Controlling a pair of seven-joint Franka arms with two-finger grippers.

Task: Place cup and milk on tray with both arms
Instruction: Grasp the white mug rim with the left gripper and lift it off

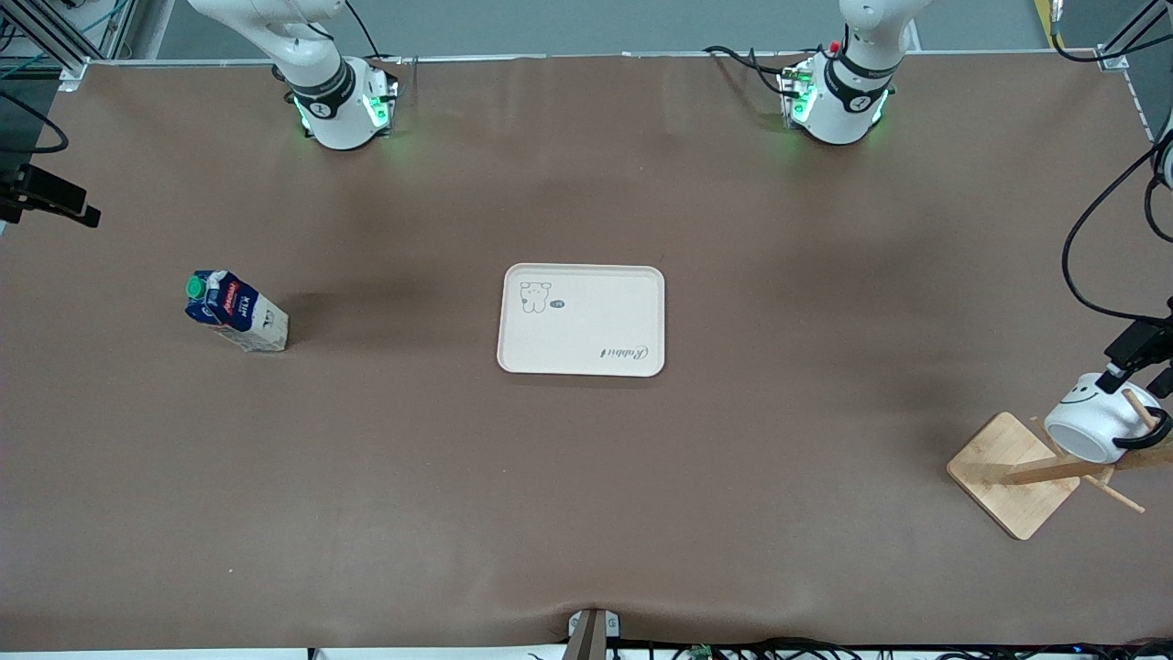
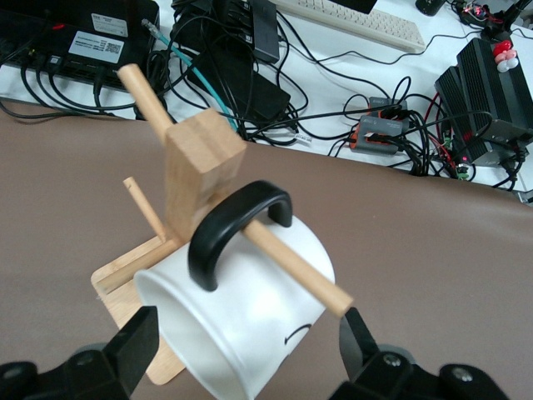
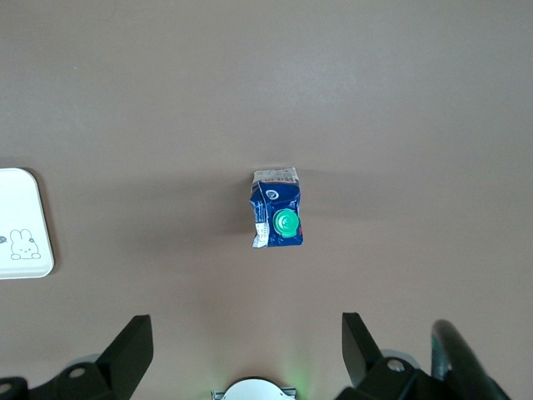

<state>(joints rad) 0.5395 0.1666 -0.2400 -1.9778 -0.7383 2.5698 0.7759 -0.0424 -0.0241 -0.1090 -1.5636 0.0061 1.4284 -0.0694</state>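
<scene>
Milk (image 1: 236,312) stood upright on the desk (image 1: 586,513) toward the right arm's end, well apart from the tray (image 1: 581,320) lying bare at the middle. High over the carton, the right gripper (image 3: 246,350) hung with its jaws spread wide. At the left arm's end the cup (image 2: 241,317) hung by its handle on a wooden rack (image 1: 1017,472) peg, between the released fingers of the left gripper (image 2: 246,346).

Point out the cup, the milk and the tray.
cup (image 2: 250,321), left wrist view, on its white side wall.
milk (image 1: 240,312), front view, on its blue side panel.
tray (image 1: 586,316), front view, on its bare middle.
</scene>
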